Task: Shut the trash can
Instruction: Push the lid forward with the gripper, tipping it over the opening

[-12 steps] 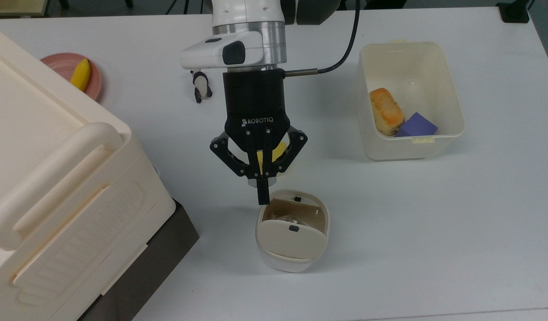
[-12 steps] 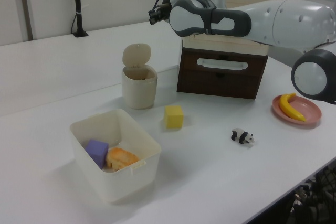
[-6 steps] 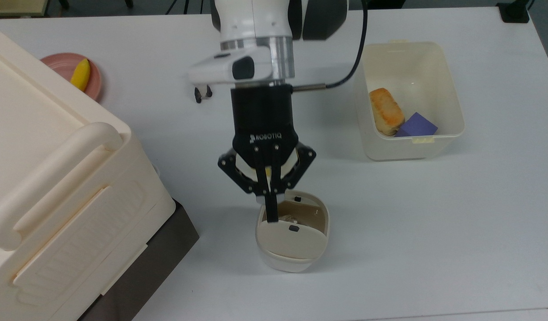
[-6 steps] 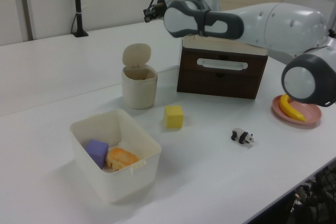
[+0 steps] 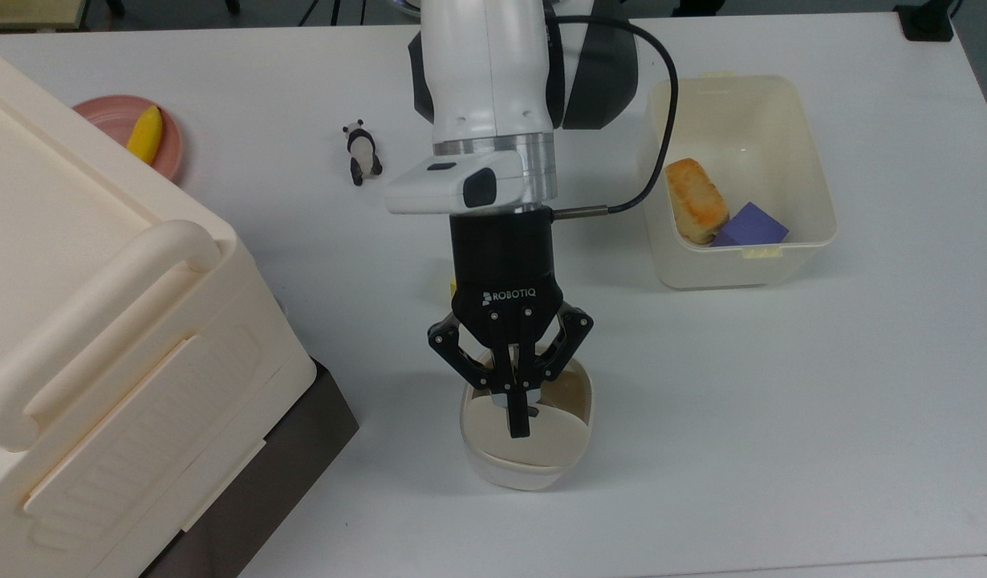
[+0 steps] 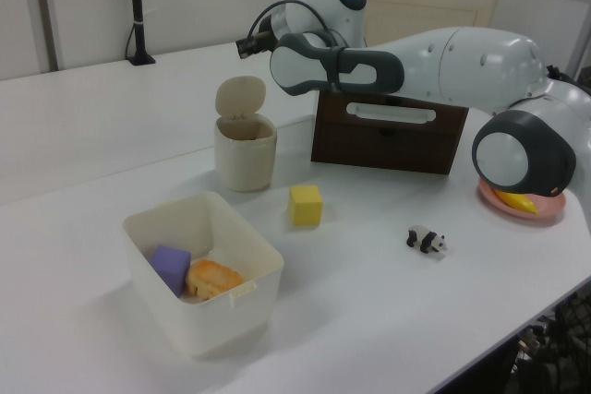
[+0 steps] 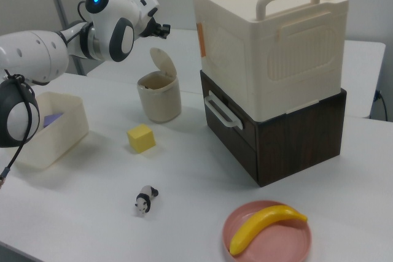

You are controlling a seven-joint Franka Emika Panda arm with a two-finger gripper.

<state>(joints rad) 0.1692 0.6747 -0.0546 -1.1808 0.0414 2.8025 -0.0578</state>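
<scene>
Jaws: in the top view the gripper [image 5: 519,425] is seen with its two fingers brought together into one narrow black tip, nothing being held between them.
Contact: the tip is laid over the raised lid [image 5: 525,437] of the trash can [image 5: 516,474] in the top view; whether it is touching the lid or hanging above it cannot be told.
Trash can: it is stood on the white counter [image 5: 782,401], near the dark-brown drawer unit [image 7: 288,136] that carries the large cream box [image 7: 270,47] (bar handle on top).
Lid: it is seen upright and open in the left view [image 6: 241,96] and in the right view [image 7: 162,61], hinged at the can's rim.
Arm: in the left view the white arm [image 6: 462,53] is stretched across above the can [image 6: 245,152].
Hidden: in the top view the can's opening is largely covered by the gripper body, and the yellow cube [image 6: 306,205] is almost wholly hidden there behind the wrist.
Hard to make out: in the right view the gripper's end [image 7: 161,28] is seen as a small dark shape beyond the arm's head, its fingers not being separable.
Others: a cream tub [image 5: 814,201] holds a bread piece [image 5: 696,201] and a purple block [image 5: 752,225]; a toy panda [image 5: 363,151] and a pink plate [image 5: 108,116] with a banana [image 5: 144,134] are set well apart from the can.
</scene>
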